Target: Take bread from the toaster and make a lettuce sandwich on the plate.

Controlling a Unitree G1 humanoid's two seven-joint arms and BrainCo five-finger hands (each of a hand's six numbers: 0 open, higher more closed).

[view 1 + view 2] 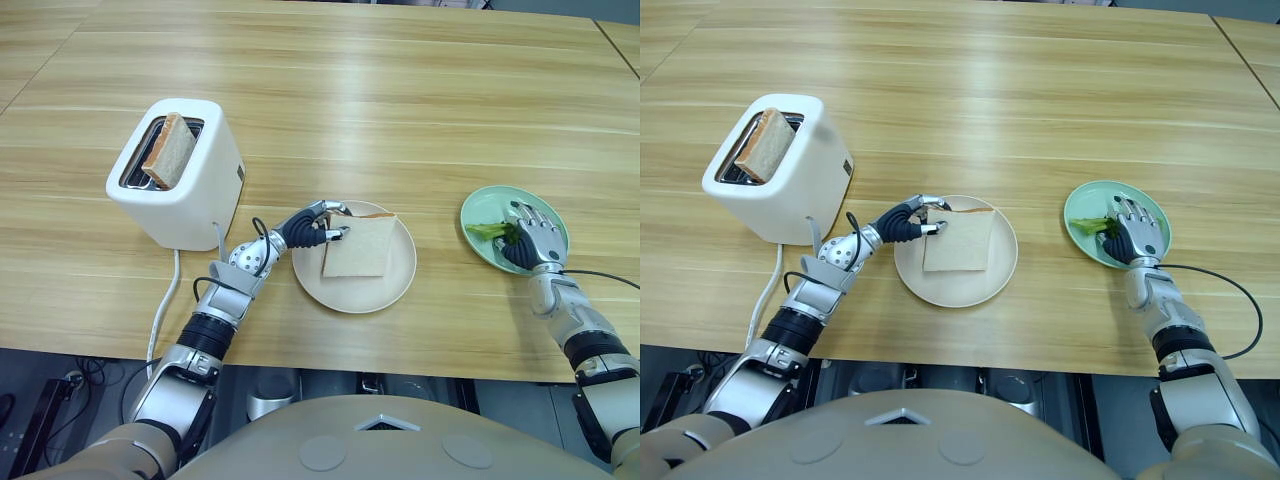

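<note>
Wooden table [420, 110]: one slice [360, 250] is tilted over the plate [350, 296], left hand [305, 228] at its edge, grip unclear; second slice [170, 150] stands in toaster [195, 200]; right hand [532, 240] spread flat over lettuce [486, 230], ungrasped

Cream toaster [190, 185], beige plate [385, 285], green plate [485, 205]

Bright, even overhead light. Soft shadow at toaster [190, 195] base, faint one along plate [345, 297] near rim. Pale sheen on table [400, 90] far centre. Dim below near edge.
</note>
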